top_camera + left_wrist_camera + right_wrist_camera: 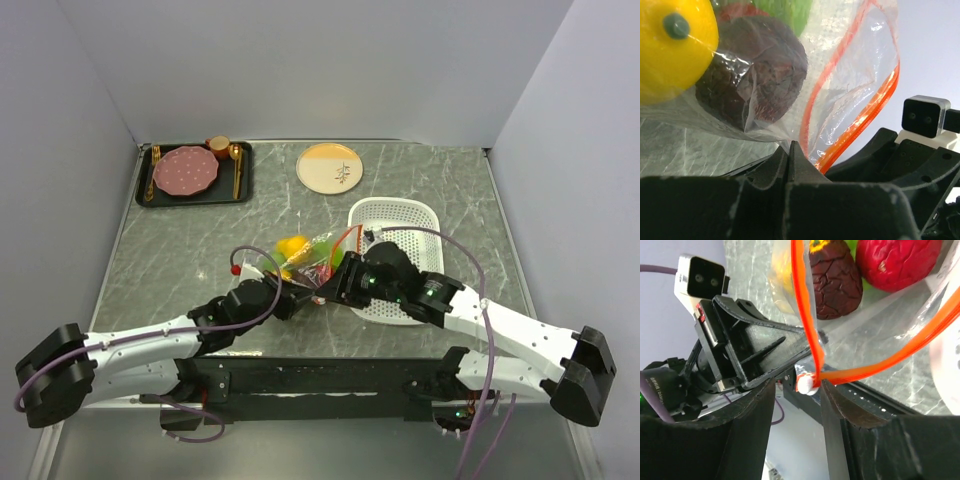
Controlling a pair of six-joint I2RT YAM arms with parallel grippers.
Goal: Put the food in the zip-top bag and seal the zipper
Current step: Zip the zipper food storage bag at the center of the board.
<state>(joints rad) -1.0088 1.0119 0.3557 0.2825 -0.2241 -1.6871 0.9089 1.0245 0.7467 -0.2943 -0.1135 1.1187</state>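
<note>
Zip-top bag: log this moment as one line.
food inside zip-top bag | zipper unsealed | left hand shut on bag edge | right hand open around slider

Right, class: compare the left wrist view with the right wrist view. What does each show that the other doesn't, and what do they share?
Only the left wrist view shows the right arm's camera. Only the right wrist view shows the white slider, sitting between the open fingers of the right gripper, and the left arm's camera. Both show the left gripper shut on the edge of the clear bag, the orange zipper, and the dark maroon ball inside the bag.
</note>
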